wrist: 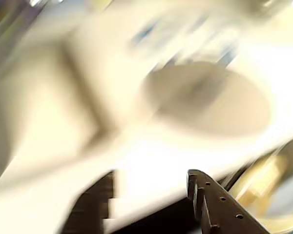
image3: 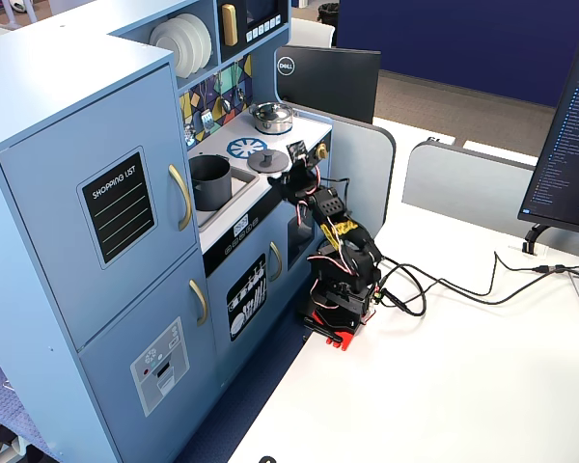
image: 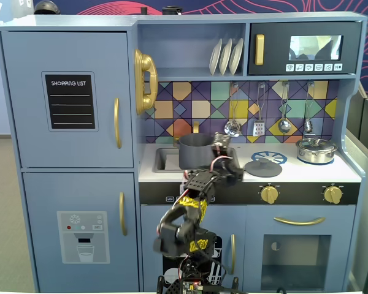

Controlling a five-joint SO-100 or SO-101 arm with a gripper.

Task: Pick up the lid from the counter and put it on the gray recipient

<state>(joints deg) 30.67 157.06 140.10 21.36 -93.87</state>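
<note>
The dark-gray lid (image: 263, 166) lies flat on the white counter, to the right of the gray pot (image: 195, 150), which stands in the sink. In the other fixed view the lid (image3: 267, 161) lies between the gray pot (image3: 210, 181) and the silver pot. My gripper (image: 221, 147) hovers over the counter's front edge between pot and lid, just left of the lid. The wrist view is blurred. It shows the lid (wrist: 210, 97) as a gray disc ahead and my gripper (wrist: 151, 178) open and empty, short of the lid.
A shiny silver lidded pot (image: 316, 150) stands at the counter's right end on the stove. Utensils (image: 285, 124) hang on the tiled back wall. Gold knobs (image: 269, 194) sit below the counter edge. The arm's base (image3: 333, 323) stands on the white table.
</note>
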